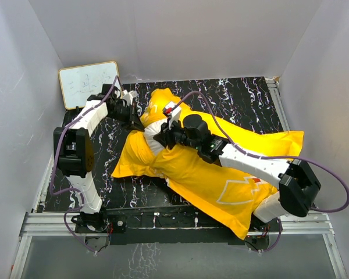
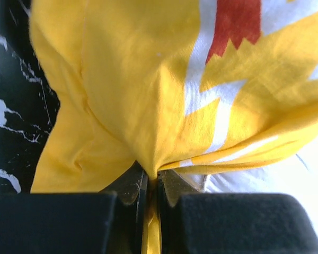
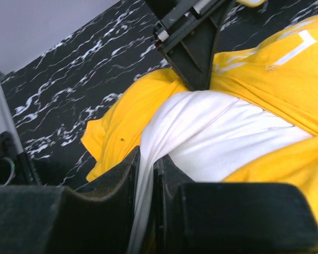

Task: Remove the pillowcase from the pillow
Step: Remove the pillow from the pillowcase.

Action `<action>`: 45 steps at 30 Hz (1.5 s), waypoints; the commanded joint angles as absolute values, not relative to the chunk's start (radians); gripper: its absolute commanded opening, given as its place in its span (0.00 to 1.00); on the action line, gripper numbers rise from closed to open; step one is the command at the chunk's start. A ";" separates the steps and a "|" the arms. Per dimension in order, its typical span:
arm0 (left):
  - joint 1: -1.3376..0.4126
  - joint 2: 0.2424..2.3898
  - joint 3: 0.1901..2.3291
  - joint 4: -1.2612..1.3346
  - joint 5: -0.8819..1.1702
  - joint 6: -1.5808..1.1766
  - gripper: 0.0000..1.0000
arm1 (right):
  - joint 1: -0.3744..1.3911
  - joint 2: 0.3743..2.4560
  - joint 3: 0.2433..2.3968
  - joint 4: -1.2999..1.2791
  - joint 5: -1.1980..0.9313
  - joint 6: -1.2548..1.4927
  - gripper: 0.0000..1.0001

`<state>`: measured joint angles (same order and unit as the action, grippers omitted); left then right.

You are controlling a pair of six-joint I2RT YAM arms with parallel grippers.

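Top view: bright yellow thin-fabric pillowcase (image 1: 209,174) lies diag. across black marbled bench (image 1: 238,102), plump white stuffed pillow (image 1: 153,132) peeking out at its far-left end. Left wrist: left hand (image 2: 151,182) clenched on thin yellow fold; could slip w/ a hard pull. Right wrist: right hand (image 3: 147,177) clamped on white pillow cloth; weak pinch may pull loose.

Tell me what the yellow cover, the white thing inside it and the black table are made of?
The pillowcase looks like thin matte cloth, maybe cotton: fine weave, soft folds. The pillow seems white fabric over stuffing; it bulges and creases. The table looks like black marble with white veins, perhaps only printed.
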<state>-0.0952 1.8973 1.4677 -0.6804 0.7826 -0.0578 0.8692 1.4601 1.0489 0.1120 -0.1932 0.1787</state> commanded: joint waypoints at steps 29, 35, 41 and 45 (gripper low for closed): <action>-0.353 1.545 2.247 0.062 0.409 0.209 0.00 | 0.882 1.301 0.988 0.512 0.068 0.061 0.08; -0.352 1.470 2.073 -0.043 0.477 0.104 0.00 | 0.910 1.150 0.763 0.467 0.154 0.099 0.08; -0.354 1.552 2.146 -0.206 0.719 -0.139 0.00 | 0.910 0.951 0.753 0.315 0.044 -0.146 0.11; -0.368 1.594 2.144 -0.242 0.837 -0.303 0.00 | 0.910 0.897 0.905 0.135 -0.010 -0.295 0.34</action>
<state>-0.4007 1.5612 2.1025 -0.3027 0.7967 -0.1268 0.8967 0.9417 0.8070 0.4976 0.0864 -0.1059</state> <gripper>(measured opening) 0.017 0.230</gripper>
